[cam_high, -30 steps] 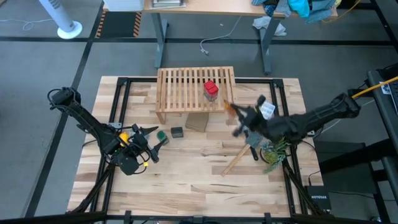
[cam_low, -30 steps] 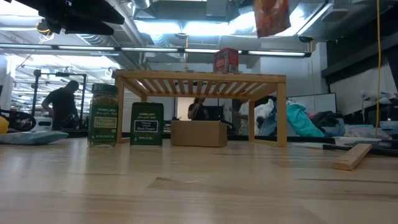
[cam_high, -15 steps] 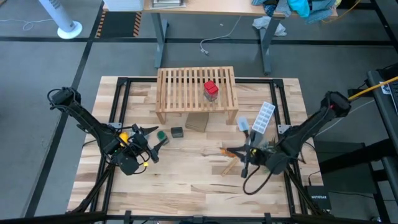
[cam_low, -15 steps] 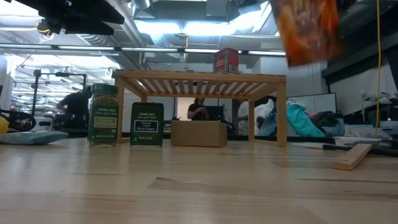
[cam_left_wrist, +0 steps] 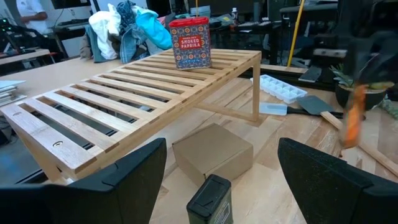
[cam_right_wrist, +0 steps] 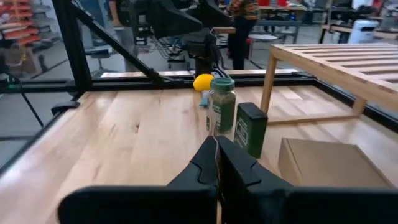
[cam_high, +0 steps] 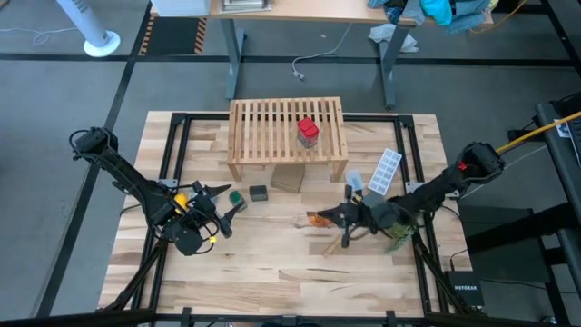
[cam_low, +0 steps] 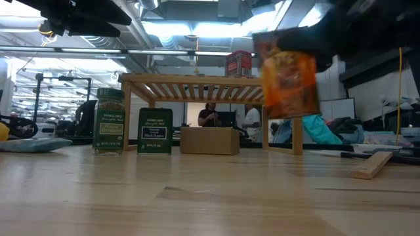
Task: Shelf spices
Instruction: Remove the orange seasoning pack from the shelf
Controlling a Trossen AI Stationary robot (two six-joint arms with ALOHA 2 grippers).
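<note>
The orange translucent packet [cam_high: 318,218] is in my shut right gripper [cam_high: 341,217], in the air over the table's middle right; in the low view it [cam_low: 289,77] hangs in front of the shelf's right leg. The red jar [cam_high: 308,131] stands on the light-wood shelf [cam_high: 272,123]. The green round jar [cam_high: 236,196] and the dark box-like jar [cam_high: 259,193] stand on the table before the shelf's left part. My left gripper [cam_high: 227,207] is open and empty beside them, its fingers wide apart in its wrist view [cam_left_wrist: 222,149]. My right gripper pinches the packet between its two shut fingers, at the packet's end toward the table's right [cam_high: 330,218]. The fingers come about level from the table's right. The packet sticks out toward the left, clear of the table, and shows its broad face in the low view.
A cardboard box [cam_high: 287,178] sits under the shelf. A white ice-cube tray [cam_high: 385,171] and a spatula [cam_high: 355,183] lie right of the shelf. A wood strip [cam_high: 338,240] and a small plant [cam_high: 400,232] are close to my right arm.
My right gripper has carried the packet from beside the shelf's right end toward the table's near edge, then down and toward the left. The packet has stayed in the shut fingers and now hangs lower, in front of the shelf.
</note>
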